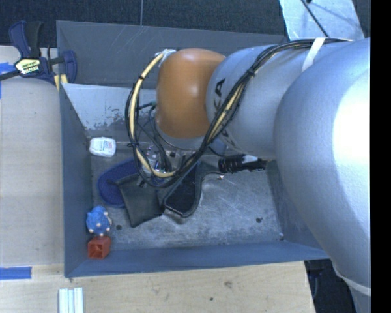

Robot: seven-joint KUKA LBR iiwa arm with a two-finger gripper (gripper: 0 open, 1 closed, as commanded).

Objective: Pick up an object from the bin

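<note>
Your gripper (158, 165) is sitting low in the middle of the grey bin (75, 175), under the orange wrist cover and cables, so you cannot tell whether it is wide, narrow or holding anything. It is hanging over a dark grey flat piece (138, 207), with a blue disc-like thing (112, 182) just left and a glossy black object (184, 201) just right. By my judgement nothing is being lifted yet; grasping and raising are remaining. The small white item (103, 147) is carrying a label, too small to read.

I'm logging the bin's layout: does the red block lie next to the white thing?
No: the red block sits by the blue toy in the lower left corner, the white thing well apart, up the left side.
</note>
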